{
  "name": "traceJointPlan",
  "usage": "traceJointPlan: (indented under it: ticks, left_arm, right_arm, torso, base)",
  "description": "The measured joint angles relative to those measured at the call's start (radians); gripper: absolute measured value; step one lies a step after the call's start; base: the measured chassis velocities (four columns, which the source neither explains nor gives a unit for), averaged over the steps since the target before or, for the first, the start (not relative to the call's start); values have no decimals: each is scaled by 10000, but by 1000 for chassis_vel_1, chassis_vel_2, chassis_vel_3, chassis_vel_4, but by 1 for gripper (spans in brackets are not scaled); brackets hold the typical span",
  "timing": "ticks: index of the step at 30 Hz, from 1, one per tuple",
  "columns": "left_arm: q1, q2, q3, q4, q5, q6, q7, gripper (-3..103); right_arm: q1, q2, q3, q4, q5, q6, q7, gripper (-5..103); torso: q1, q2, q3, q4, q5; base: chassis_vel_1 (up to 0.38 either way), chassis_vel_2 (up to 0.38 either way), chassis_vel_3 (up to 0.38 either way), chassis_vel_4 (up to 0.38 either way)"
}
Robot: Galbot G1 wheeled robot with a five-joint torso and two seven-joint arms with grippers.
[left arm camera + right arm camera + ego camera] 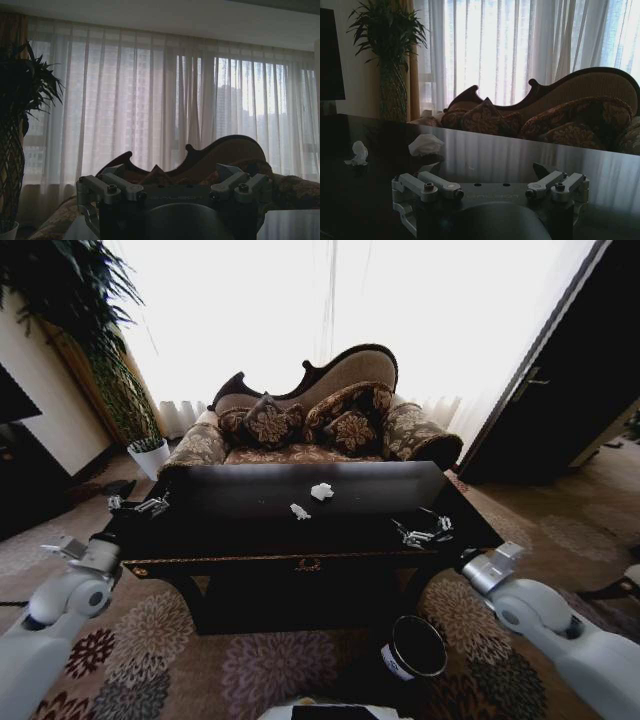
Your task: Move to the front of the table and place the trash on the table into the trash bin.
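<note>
**Both grippers poised over the table, paper wads mid-top**

In the head view the dark glossy table [250, 540] fills the centre of the frame, its gold emblem at the middle of the front rail. Two small white paper wads lie on its top just below the frame's centre — the larger paper wad [321, 491] toward the far edge, the smaller paper wad [299, 511] a little nearer and to its left, the two close but apart.

The left gripper [140, 506] hangs over the table's left end at mid-left of the frame, fingers spread wide and holding nothing. The right gripper [425, 533] sits above the right part of the tabletop, at centre-right, likewise wide open and empty.

The black trash bin [413, 648] stands on the patterned carpet in the lower right of centre, below the table's front edge, its white label facing lower left.

From the right wrist view, the same wads show at the left of the frame — larger paper wad [425, 145], smaller paper wad [358, 154] — beyond the open fingers [440, 186].
</note>
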Motion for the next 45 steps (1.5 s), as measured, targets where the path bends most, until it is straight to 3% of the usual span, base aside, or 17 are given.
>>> traceJointPlan:
  ticks: [1,4,5,9,19,24,32,45]
  left_arm:
    - [0,0,0,0,0,0,0,100]
    - [0,0,0,0,0,-1,3,100]
    - [0,0,0,0,0,-1,3,100]
    - [0,0,0,0,0,-1,8,100]
    - [0,0,0,0,0,0,0,100]
    - [0,0,0,0,0,0,0,100]
    - [-1,0,0,0,0,-1,4,100]
    - [0,0,0,0,0,-1,3,100]
  right_arm:
    - [0,0,0,0,0,0,0,100]
    - [2751,67,-2465,-1085,221,-80,23,100]
    - [2751,67,-2465,-1085,221,-80,23,100]
    - [5606,419,-5097,-1987,398,-175,37,100]
    - [8493,1181,-8234,-3122,444,-181,-22,100]
    - [9490,1525,-9134,-3544,445,-180,-66,100]
    - [11443,2726,-10965,-4681,605,-165,-125,100]
    - [11873,3657,-11885,-5532,435,-64,-278,100]
  torso:
    - [0,0,0,0,0]
    - [0,0,1,5,1]
    - [0,0,1,5,1]
    - [0,0,0,2,-4]
    - [-1,0,-1,1,-1]
    - [-1,1,-1,1,-2]
    - [0,1,-1,4,-2]
    - [-1,1,-1,2,0]
  base:
    - [0,0,0,0]
    - [0,0,0,0]
    - [0,0,0,0]
    - [0,0,0,0]
    - [0,0,0,0]
    - [0,0,0,0]
    - [0,0,0,0]
    - [0,0,0,0]
